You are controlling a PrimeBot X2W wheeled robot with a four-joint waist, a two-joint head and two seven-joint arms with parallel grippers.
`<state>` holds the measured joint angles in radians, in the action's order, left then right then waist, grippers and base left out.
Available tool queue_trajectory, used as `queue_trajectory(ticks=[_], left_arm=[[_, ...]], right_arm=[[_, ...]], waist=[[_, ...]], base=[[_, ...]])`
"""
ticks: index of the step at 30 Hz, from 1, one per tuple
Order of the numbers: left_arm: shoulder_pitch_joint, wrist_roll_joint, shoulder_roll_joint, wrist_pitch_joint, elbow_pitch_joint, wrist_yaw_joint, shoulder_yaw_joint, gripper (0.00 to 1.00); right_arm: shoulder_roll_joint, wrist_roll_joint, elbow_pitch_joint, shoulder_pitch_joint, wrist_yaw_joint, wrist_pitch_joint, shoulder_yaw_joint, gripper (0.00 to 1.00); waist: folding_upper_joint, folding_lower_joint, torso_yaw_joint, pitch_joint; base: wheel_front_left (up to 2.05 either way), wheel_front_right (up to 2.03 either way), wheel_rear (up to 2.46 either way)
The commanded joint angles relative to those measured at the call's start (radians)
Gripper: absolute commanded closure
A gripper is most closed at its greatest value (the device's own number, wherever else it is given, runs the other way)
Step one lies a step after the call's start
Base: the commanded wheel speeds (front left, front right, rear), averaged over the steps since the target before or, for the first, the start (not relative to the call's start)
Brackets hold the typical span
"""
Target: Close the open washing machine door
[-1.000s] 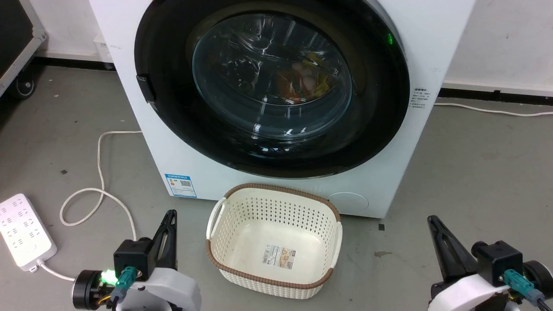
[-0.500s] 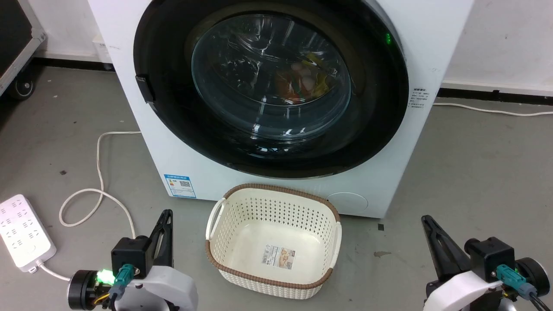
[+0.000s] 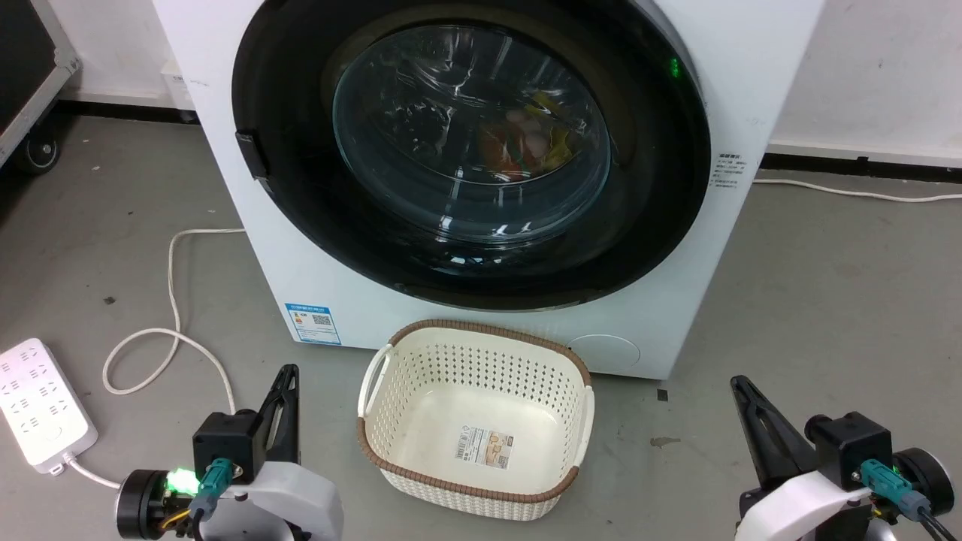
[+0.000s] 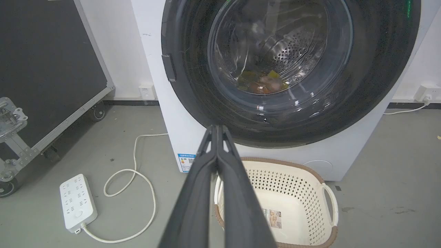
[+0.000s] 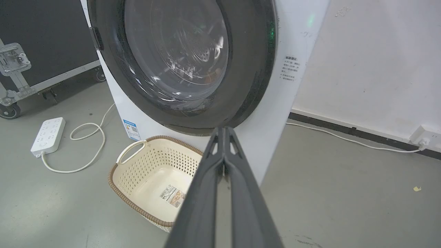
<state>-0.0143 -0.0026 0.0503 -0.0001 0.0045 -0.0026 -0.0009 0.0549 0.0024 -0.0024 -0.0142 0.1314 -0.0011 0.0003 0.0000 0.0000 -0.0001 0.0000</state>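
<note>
one washing machine door (image 3: 301, 188) flush ahead; one basket (image 3: 473, 329) between left gripper (image 3: 290, 372) and right gripper (image 3: 740, 385), both pinched together, empty.

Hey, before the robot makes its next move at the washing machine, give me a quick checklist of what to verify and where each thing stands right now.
1. Washing machine door flat against the washing machine front: ok, in all three views.
2. Door latched: cannot tell.
3. Left gripper shut, empty, apart from the door: ok.
4. Right gripper shut, empty, apart from the door: ok.
5. Way forward to the machine: not ok, the basket stands right before it.
6. Power strip and cable lie apart from the left gripper: ok.
</note>
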Motion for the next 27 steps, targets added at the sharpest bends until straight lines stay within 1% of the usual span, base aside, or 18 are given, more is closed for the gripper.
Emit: queue_trajectory(ticks=[1,27], left_arm=[[0.014,0.003,0.0,0.0,-0.005,0.003,0.001,1.0],[0.014,0.003,0.0,0.0,-0.005,0.003,0.001,1.0]], right_arm=[[-0.005,-0.002,0.002,0.014,-0.001,0.001,0.0,1.0],[-0.005,-0.002,0.002,0.014,-0.001,0.001,0.0,1.0]], waist=[[0.0,0.0,0.0,0.0],[0.0,0.0,0.0,0.0]], base=[[0.0,0.0,0.0],[0.0,0.0,0.0]])
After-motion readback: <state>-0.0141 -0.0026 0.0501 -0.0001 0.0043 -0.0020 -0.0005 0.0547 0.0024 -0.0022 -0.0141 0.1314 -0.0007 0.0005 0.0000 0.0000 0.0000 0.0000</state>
